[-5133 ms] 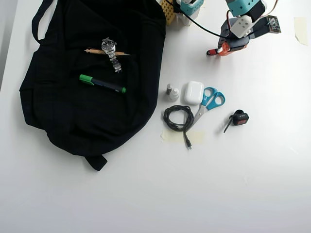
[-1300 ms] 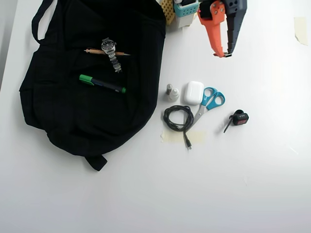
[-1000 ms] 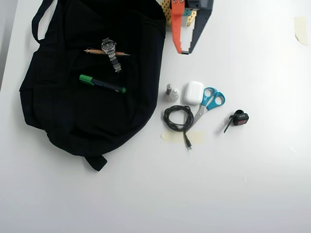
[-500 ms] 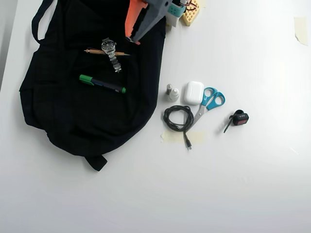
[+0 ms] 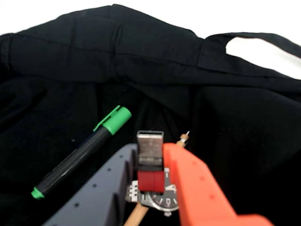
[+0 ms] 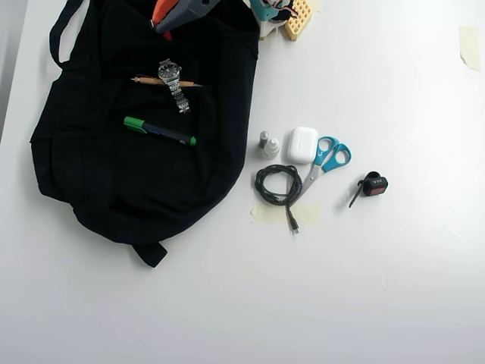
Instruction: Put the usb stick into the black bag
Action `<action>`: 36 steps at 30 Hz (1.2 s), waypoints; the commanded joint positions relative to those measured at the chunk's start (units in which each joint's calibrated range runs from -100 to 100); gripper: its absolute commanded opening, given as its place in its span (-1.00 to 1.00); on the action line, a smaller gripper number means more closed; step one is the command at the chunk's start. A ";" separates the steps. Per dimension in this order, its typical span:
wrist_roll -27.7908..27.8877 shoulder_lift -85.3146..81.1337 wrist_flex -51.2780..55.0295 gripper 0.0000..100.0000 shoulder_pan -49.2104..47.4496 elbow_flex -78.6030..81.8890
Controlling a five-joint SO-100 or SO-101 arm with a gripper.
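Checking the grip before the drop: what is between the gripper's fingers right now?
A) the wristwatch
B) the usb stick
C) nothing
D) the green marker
B: in the wrist view the usb stick, silver end up, is pinched by the gripper above the black bag, while the green marker and wristwatch lie on the bag.

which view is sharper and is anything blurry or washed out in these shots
The overhead view is sharper: evenly lit, soft faint shadows, though the black bag shows almost no fabric detail against the bright white table. In the wrist view the pincer and usb stick close to the lens look soft, the green marker slightly blurred, and the table at top is blown out.
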 commanded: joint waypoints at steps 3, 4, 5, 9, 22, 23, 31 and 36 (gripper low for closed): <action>-0.12 -0.57 -0.71 -0.50 0.04 -0.63; -0.12 -0.57 -0.54 -0.32 -0.26 -0.54; -0.12 -0.57 -0.54 -0.24 -0.49 -0.72; -0.17 -1.23 -0.37 -0.53 -3.85 -1.80; -1.69 -30.11 6.69 -0.96 -35.57 5.30; -1.69 -30.11 7.38 -0.96 -36.31 5.30; -1.69 -30.11 10.40 -0.96 -43.27 6.11; -1.75 -30.11 20.82 -0.96 -46.86 6.20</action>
